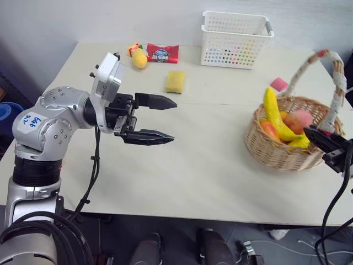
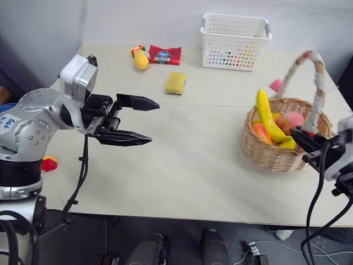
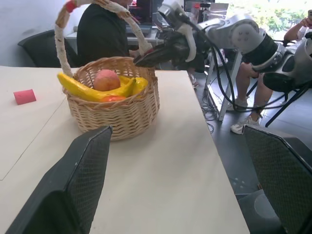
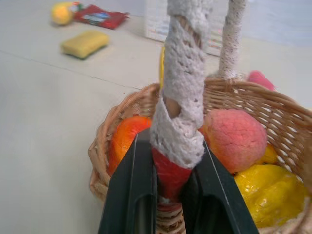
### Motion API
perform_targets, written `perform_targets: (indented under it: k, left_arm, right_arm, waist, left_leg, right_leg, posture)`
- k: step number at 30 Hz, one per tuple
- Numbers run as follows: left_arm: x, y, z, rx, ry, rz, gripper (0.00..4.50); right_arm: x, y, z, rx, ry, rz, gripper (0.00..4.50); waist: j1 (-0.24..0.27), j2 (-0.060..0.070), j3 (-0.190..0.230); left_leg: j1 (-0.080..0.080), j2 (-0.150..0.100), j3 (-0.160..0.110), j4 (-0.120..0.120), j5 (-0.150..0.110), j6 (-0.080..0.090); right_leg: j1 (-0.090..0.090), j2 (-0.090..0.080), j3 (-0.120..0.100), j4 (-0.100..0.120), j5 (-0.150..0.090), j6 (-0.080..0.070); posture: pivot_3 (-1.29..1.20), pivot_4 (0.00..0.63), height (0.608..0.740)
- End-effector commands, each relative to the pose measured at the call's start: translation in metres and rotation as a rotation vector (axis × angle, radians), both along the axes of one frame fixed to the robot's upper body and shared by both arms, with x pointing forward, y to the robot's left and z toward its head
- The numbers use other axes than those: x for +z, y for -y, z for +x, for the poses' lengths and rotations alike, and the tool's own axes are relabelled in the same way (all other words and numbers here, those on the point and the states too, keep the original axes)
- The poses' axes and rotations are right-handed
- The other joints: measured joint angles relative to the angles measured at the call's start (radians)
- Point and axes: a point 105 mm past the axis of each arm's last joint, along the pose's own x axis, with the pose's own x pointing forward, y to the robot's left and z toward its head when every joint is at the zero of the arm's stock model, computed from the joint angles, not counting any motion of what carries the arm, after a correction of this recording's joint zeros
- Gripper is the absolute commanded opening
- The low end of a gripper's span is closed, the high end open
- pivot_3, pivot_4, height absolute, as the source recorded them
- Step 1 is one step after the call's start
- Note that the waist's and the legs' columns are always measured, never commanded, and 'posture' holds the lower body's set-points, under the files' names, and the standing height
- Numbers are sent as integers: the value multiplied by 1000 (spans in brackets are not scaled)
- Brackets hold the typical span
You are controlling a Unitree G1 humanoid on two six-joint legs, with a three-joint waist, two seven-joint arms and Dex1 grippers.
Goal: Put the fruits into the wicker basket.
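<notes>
left arm: I see a white sticker with blue handwriting on the shoulder shell, can't read it for sure.
left gripper: jaws wide apart, nothing between them, held above the surface at its left side, pointing toward the basket.
right gripper: jaws clamped on the foot of the wicker basket handle, on its red band, right at the near rim; in the right wrist view the two black fingers sit tight on either side of the handle.
wicker basket: standing upright on the right part of the surface, tall arched handle up, wrapped in grey lace with red at the near foot and near the top.
banana: in the basket, one end sticking up over the rim, the rest curving down across the other fruit.
peach: in the basket, beside the handle foot, touching the banana.
orange fruit: also in the basket, on the other side of the handle.
pink block: on the surface just behind the basket.
yellow sponge: flat on the surface, mid-far, well apart from the basket.
red snack packet: far edge of the surface, blue-and-white logo on it, text too small for me to read.
small yellow toy: touching the packet's left side.
white perforated basket: far edge, right of the packet, coloured bits showing through the holes.
background: in the left wrist view, a person in a dark top sits behind the basket.
</notes>
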Motion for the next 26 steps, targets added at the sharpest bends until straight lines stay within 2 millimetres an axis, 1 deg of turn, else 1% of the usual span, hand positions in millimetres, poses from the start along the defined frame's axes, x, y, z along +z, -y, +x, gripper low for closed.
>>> perform_targets:
  k: [1,3,5,7,9,10,12,13,14,15,16,17,18,19,21,24,26]
  left_arm:
    - [10,-1,0,-6,47,-14,4500]
    - [9,0,1,-8,47,-14,4500]
    - [8,1,2,-15,44,-13,4500]
    - [6,1,2,-19,41,-11,4500]
    - [4,0,3,-21,33,-8,4500]
    - [3,-1,3,-22,28,-7,4500]
    - [2,-3,4,-20,19,-7,4500]
    - [2,-4,5,-19,16,-7,4500]
    - [1,-5,6,-14,11,-7,4500]
    - [0,-7,6,-9,7,-7,4500]
    - [-1,-8,7,-7,5,-7,4500]
    - [-3,-10,7,-1,-1,-5,4500]
    - [-4,-12,7,4,-6,-3,4500]
    - [-5,-14,8,7,-10,-2,4500]
    - [-7,-16,8,12,-15,-1,4500]
    - [-11,-15,6,5,-34,-6,4500]
    - [-15,-13,5,11,-33,1,4500]
  right_arm:
    - [14,21,-10,-118,111,-12,287]
    - [8,27,-14,-144,105,14,287]
    - [0,28,-18,-140,81,43,287]
    - [-7,25,-23,-120,49,62,993]
    - [-8,18,-31,-73,31,89,1621]
    - [-8,15,-39,-43,14,86,1973]
    - [-7,13,-59,-1,-39,64,2666]
    - [-6,13,-68,11,-62,55,3110]
    - [-4,18,-80,12,-92,43,3318]
    - [-2,23,-92,12,-124,34,3660]
    - [1,27,-100,13,-145,30,4036]
    - [5,34,-115,12,-178,20,4366]
    - [11,40,-127,13,-202,12,4467]
    - [15,43,-135,17,-218,7,4467]
    - [25,50,-145,24,-235,10,4467]
    - [34,56,-138,42,-209,4,4467]
    - [37,55,-127,51,-174,7,4467]
  waist:
    - [0,0,0]
    - [0,0,0]
    - [2,0,0]
    - [5,0,0]
    - [8,0,0]
    - [9,0,0]
    - [12,0,0]
    - [12,0,0]
    - [14,0,0]
    - [16,1,0]
    - [14,0,0]
    - [14,0,0]
    - [13,0,0]
    - [12,-1,0]
    - [7,-1,0]
    - [-7,-3,0]
    - [-11,-3,0]
  left_leg:
    - [0,0,0,0,0,0]
    - [0,0,0,0,0,0]
    - [0,0,0,0,0,0]
    - [0,0,0,0,0,0]
    - [0,0,0,0,0,0]
    - [0,0,0,0,0,0]
    - [0,0,-1,0,0,0]
    - [0,0,-1,0,0,0]
    - [0,0,-1,0,0,0]
    - [-1,0,-1,0,0,0]
    - [0,-1,-1,0,-1,2]
    - [1,0,-1,-1,-1,2]
    - [1,0,-1,0,-1,3]
    - [4,-1,-1,-1,-4,8]
    - [15,1,-1,-4,-6,10]
    - [20,5,-1,-4,-8,9]
    - [24,6,-3,-4,-10,7]
  right_leg:
    - [0,0,0,0,0,0]
    - [0,0,0,0,0,0]
    - [0,0,0,0,0,0]
    - [0,0,0,0,0,0]
    - [0,0,0,0,0,0]
    - [0,0,0,0,0,0]
    - [0,0,0,0,0,0]
    - [0,0,0,-1,0,0]
    - [1,0,0,-1,0,0]
    - [1,0,0,-1,0,0]
    - [1,0,0,-1,0,0]
    - [3,0,0,-2,0,0]
    - [4,1,0,-3,0,0]
    - [6,0,1,-4,0,0]
    - [17,1,1,-11,0,0]
    - [25,-1,7,-16,0,0]
    - [28,-4,8,-18,0,-1]
  posture:
    - [0,150,740]
    - [0,150,740]
    - [0,150,740]
    - [0,150,740]
    - [0,150,740]
    - [0,150,740]
    - [0,150,740]
    - [0,150,740]
    - [0,150,740]
    - [0,150,740]
    - [0,150,740]
    - [0,150,740]
    - [0,150,740]
    - [0,150,740]
    - [0,150,740]
    - [0,150,740]
    - [0,150,740]
